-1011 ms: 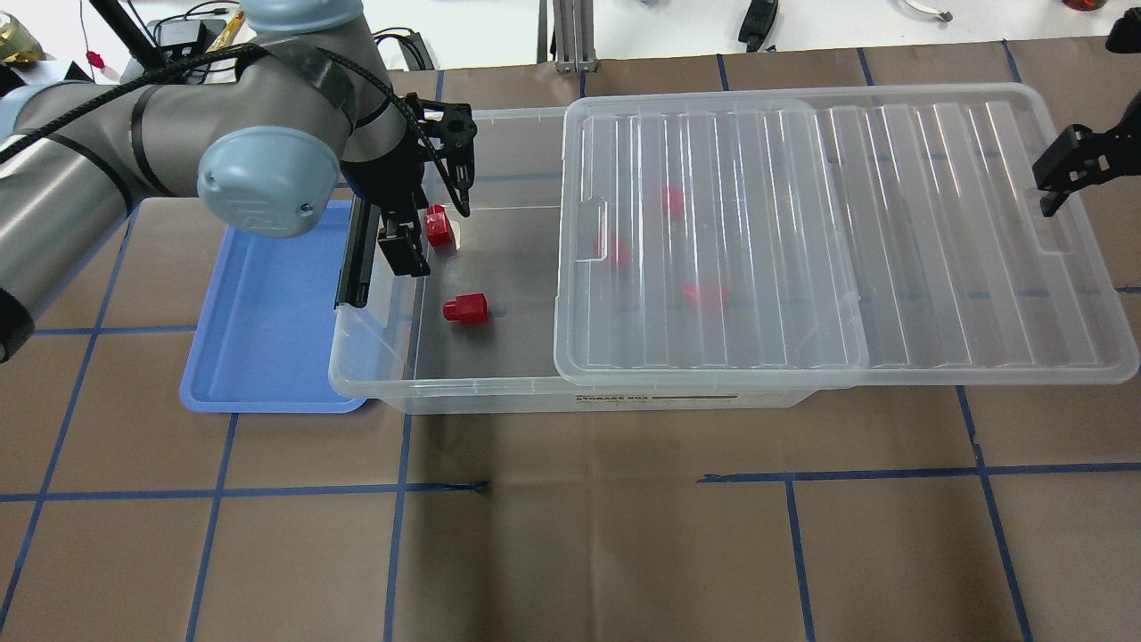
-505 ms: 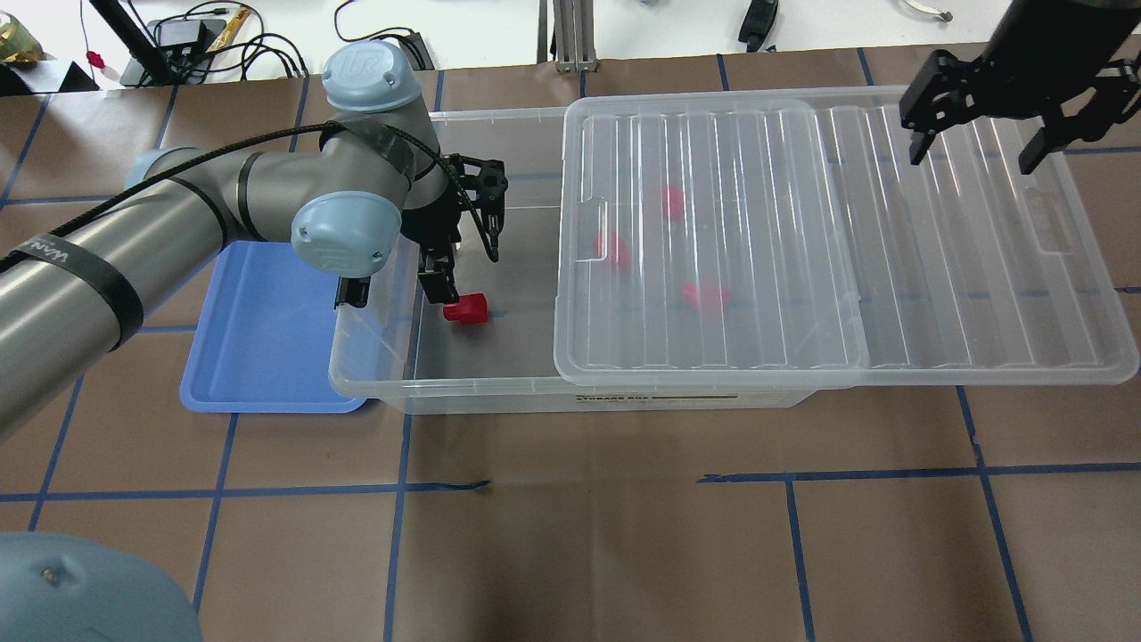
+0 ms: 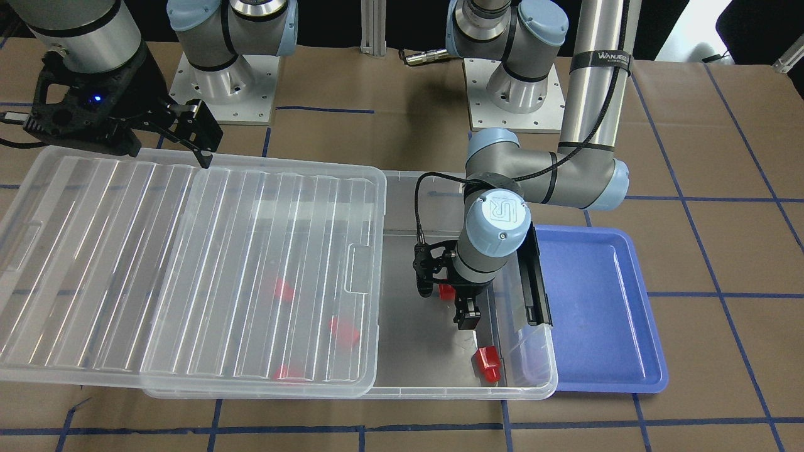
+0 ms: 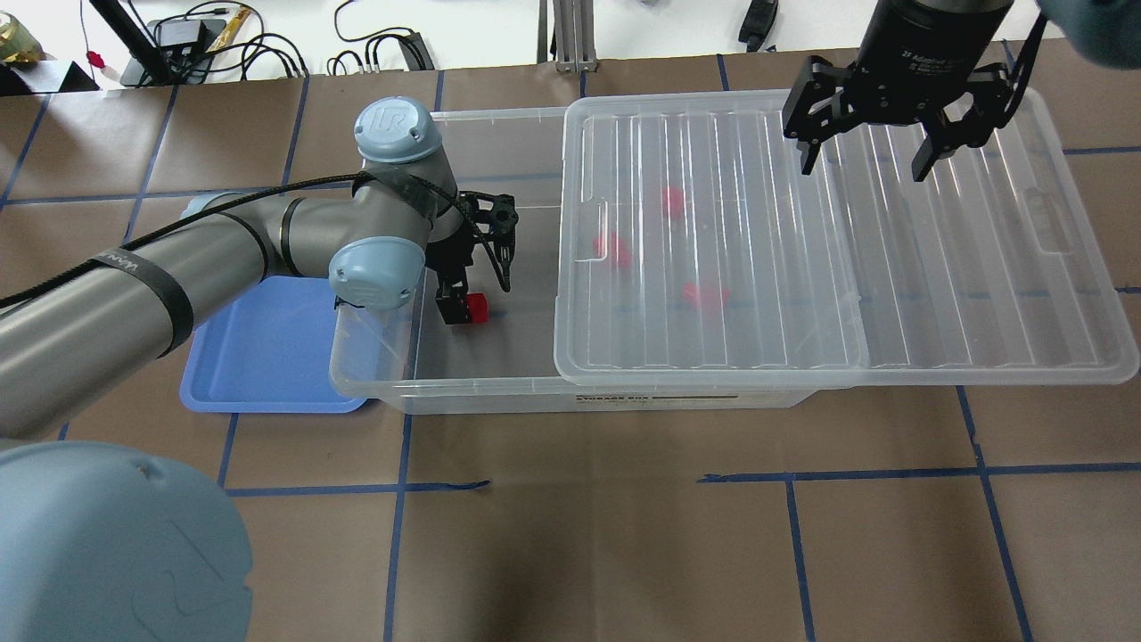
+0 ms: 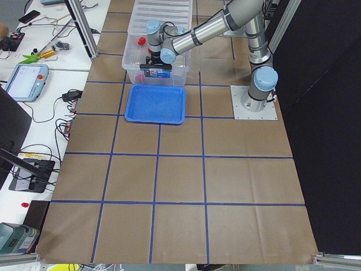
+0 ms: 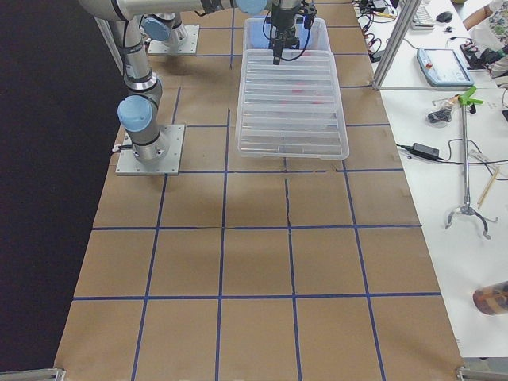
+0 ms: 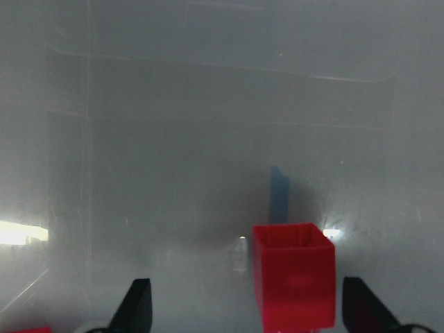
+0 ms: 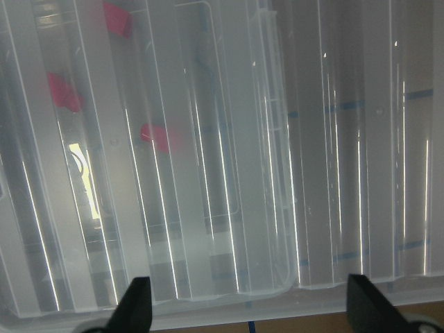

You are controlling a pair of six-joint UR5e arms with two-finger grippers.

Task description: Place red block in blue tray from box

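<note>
Left tool (image 7: 248, 313), spread wide, straddles a red block (image 7: 294, 281) in the box (image 4: 374, 379); next, we judge, it must close and carry it to the blue tray (image 4: 258, 357).

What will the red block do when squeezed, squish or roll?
Probably neither. The red block looks like hard moulded plastic, so likely stiff. Its flat faces shouldn't roll, though smooth sides might slip between the fingers.

Tray (image 4: 258, 357) beside box (image 4: 463, 389) (blocks (image 4: 479, 307) inside)
</note>
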